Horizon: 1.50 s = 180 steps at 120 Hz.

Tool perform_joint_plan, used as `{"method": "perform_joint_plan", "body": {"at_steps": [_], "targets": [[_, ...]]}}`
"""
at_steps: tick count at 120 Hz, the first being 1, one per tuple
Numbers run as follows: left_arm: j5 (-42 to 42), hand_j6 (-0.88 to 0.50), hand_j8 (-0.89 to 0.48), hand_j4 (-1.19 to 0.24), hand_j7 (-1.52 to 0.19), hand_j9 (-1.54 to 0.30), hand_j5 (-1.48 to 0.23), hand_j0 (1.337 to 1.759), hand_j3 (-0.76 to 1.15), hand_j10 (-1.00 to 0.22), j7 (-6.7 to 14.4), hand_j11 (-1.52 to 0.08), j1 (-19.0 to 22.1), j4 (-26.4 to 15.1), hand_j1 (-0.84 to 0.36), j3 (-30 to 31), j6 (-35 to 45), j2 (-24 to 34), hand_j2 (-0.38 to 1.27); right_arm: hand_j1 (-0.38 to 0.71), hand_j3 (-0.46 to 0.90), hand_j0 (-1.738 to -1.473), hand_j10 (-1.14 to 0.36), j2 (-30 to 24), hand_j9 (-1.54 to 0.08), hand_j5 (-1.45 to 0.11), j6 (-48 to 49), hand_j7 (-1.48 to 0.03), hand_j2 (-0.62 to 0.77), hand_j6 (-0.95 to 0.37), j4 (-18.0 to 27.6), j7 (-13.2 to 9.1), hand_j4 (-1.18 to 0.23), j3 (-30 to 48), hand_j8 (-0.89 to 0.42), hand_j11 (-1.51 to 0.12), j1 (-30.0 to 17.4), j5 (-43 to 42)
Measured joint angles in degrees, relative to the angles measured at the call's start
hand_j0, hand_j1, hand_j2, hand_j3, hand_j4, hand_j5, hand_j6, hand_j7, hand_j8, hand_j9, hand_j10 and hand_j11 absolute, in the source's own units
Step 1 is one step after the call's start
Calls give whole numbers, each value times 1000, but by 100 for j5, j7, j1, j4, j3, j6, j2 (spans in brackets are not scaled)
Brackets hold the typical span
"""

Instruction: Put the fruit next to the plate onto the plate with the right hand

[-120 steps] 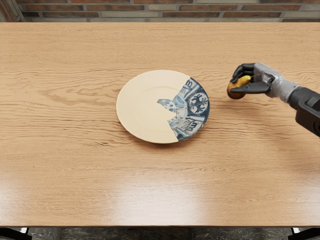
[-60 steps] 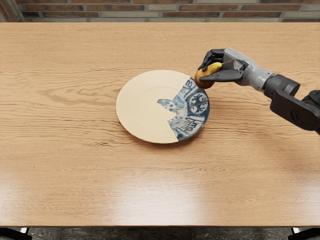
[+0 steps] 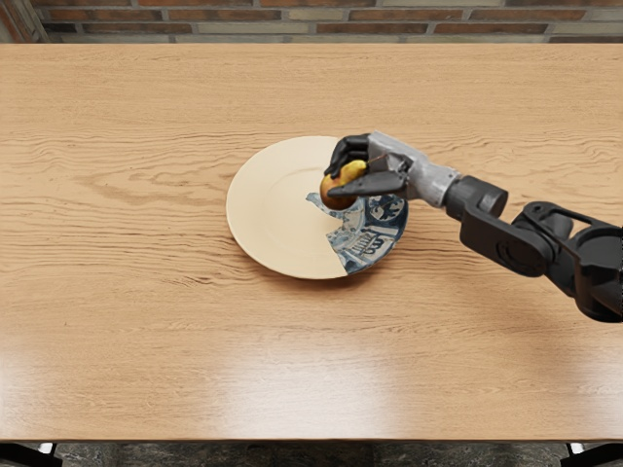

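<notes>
Right robot hand (image 3: pixel 368 167) is over the plate (image 3: pixel 273 204) with its fingers curled round the fruit (image 3: pixel 342 179) and the dark thumb pressing in from the near side. The fruit sits at the hand's leftward tip, above the spot where cream glaze meets blue pattern (touching the plate or just clear of it, I cannot tell). The arm reaches in from the right, low over the counter (image 3: pixel 146 321), forearm slanting up-left, so the landing spot lies directly beneath the fruit. I'd judge the next move needs only a short lowering and a loosening of the fingers.
</notes>
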Motion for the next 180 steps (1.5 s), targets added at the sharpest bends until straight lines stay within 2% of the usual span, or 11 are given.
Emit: {"method": "perform_joint_plan", "body": {"at_steps": [22,38,49,73,91,106,123,134,152,172,180], "targets": [[0,0,0,0,0,0,0,1658,0,0,-1,0,0,0,349,-3,0,0,0,375,0,-1653,-276,106,-1006,-1036,-194,-1002,167,-802,-22,-6,-753,-152,-397,-1019,-5,7],[0,0,0,0,0,0,0,1658,0,0,-1,0,0,0,349,-3,0,0,0,364,0,-1653,-303,166,-960,-989,-245,-958,164,-754,-72,-15,-721,-230,-425,-972,-3,10],[0,0,0,0,0,0,0,1658,0,0,0,0,0,0,349,-2,0,0,0,312,0,-1655,-351,184,-850,-871,-262,-850,99,-665,-136,-40,-642,-240,-462,-859,9,32],[1,0,0,0,0,0,0,1658,0,0,0,0,0,0,349,-2,0,0,0,132,0,-1657,-326,160,-572,-580,-269,-572,0,-445,-185,-222,-436,-227,-368,-575,42,53],[1,0,0,0,0,0,0,1658,0,0,0,0,0,0,349,-3,0,0,0,-19,0,-1657,-240,40,-382,-386,-249,-382,-16,-297,-161,-575,-293,-194,-260,-384,286,65],[1,0,0,0,0,0,0,1658,0,0,-1,0,17,0,349,-1,0,0,0,-156,0,-1658,-143,-154,-224,-226,-209,-224,-10,-174,-154,-1002,-172,-211,-154,-225,663,59],[1,0,0,0,0,0,0,1658,0,0,-1,0,25,0,349,5,-4,0,0,-237,0,-1658,-84,-375,-129,-130,-124,-129,-7,-100,-147,-1580,-99,-232,-90,-129,1086,44],[0,0,0,0,0,0,0,1658,0,0,0,0,26,0,349,7,-7,0,0,-268,0,-1658,-63,-681,-93,-94,294,-93,-6,-73,-140,-1899,-72,-208,-67,-93,1282,63],[-17,0,0,0,0,0,0,1658,0,0,0,0,44,0,349,9,-39,0,0,-300,0,-1658,-40,-1457,-57,-57,1250,-57,-4,-45,-135,-2087,-45,-182,-42,-57,1460,395],[-13,0,0,0,0,0,0,1658,0,0,0,0,30,0,349,9,-16,0,0,-319,0,-1658,-25,-2097,-35,-35,1522,-35,-2,-28,-131,-2136,-28,-220,-27,-35,1458,682],[-11,0,0,0,0,0,0,1658,0,0,0,0,26,0,349,10,-8,0,0,-323,0,-1658,-22,-2194,-30,-30,1555,-30,-2,-24,-110,-2257,-24,-294,-23,-30,1438,722]]}}
